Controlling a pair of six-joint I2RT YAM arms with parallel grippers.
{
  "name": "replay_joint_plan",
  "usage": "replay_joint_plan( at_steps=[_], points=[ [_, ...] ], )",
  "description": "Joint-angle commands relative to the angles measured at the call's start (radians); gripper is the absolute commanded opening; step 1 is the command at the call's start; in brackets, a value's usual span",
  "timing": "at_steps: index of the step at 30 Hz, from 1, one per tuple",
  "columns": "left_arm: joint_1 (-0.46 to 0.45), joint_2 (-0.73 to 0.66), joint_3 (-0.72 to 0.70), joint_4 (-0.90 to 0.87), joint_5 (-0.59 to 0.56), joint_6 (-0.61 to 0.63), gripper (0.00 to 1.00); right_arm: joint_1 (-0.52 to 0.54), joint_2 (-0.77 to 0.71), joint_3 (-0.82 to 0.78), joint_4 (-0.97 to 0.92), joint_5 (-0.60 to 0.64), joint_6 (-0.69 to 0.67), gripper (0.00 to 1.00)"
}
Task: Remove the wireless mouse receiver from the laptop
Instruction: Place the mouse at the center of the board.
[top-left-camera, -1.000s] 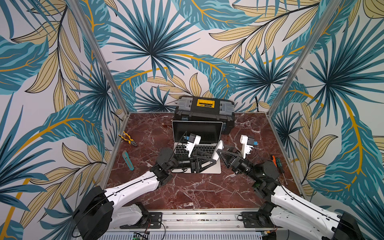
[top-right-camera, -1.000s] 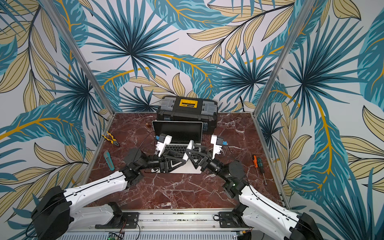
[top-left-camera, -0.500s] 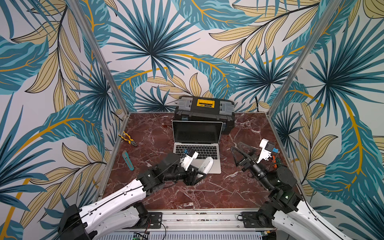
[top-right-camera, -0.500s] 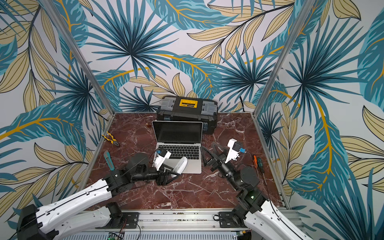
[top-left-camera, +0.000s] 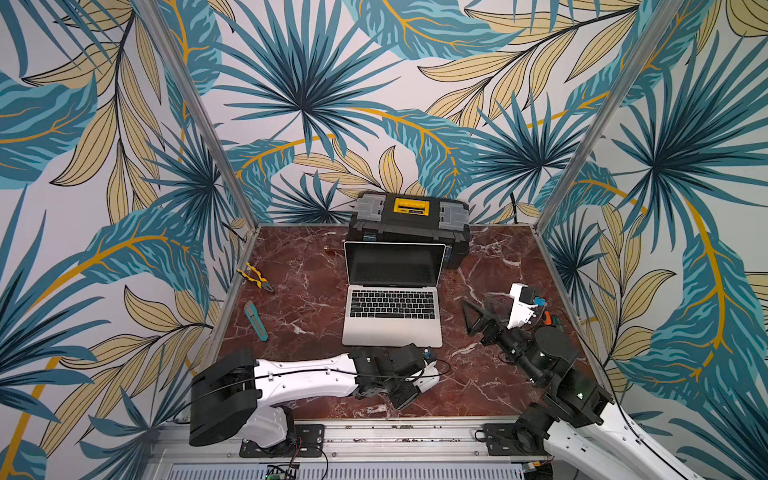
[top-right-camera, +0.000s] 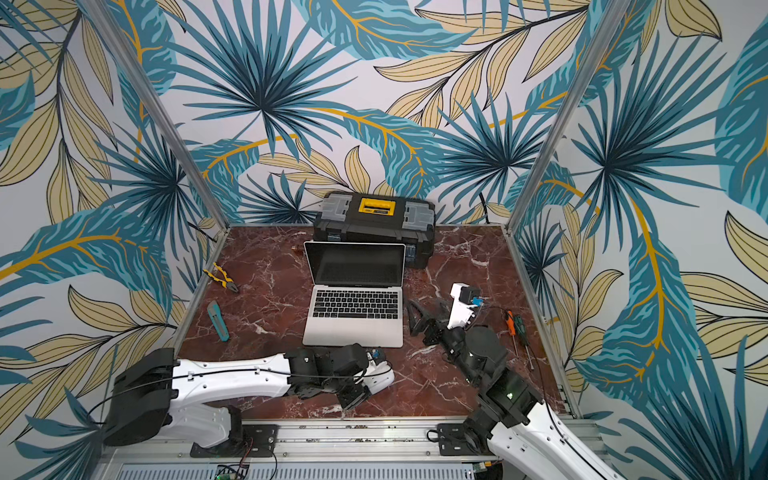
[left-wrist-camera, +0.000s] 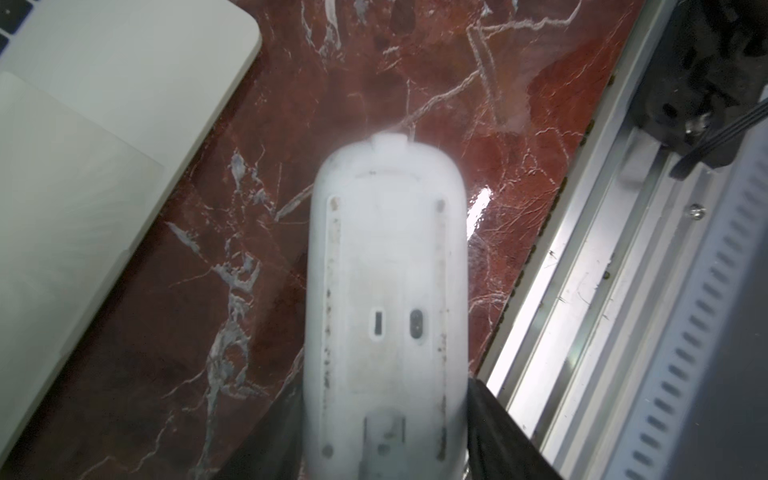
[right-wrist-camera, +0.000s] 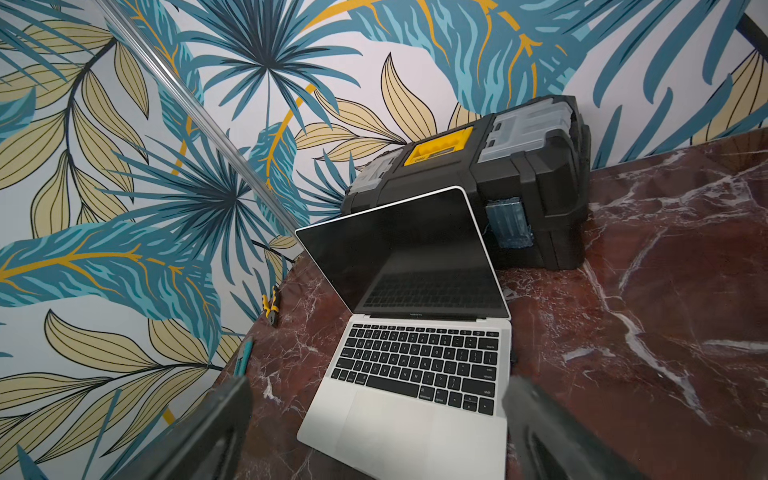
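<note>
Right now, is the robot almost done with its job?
Not clearly. Done: nothing I can confirm; the receiver is too small to spot on the laptop. In hand: the left fingers grip a white mouse, underside toward the wrist camera, in front of the laptop. The right fingers are open and empty beside it. Left: pulling the receiver out, if it is still plugged in.

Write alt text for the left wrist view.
White oval plastic mouse, underside facing the camera, clamped in the left gripper over a red-brown marble tabletop. Corner of a slim silver laptop and an aluminium rail flank it.
</note>
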Motion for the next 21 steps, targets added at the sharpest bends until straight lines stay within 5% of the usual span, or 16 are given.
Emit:
replay_joint_plan(
  at_steps=[1,8,21],
  points=[
    [-0.002,0.040,0.033,0.050,-0.058,0.073,0.34,0.000,-0.008,-0.036,-0.026,0.012,0.033,0.99],
    [-0.001,0.158,0.073,0.063,-0.036,0.094,0.41,-0.002,-0.008,-0.047,-0.068,0.006,0.080,0.99],
    [0.031,0.176,0.076,0.068,-0.014,0.118,0.83,-0.003,0.010,-0.039,-0.161,0.035,0.130,0.99]
  ],
)
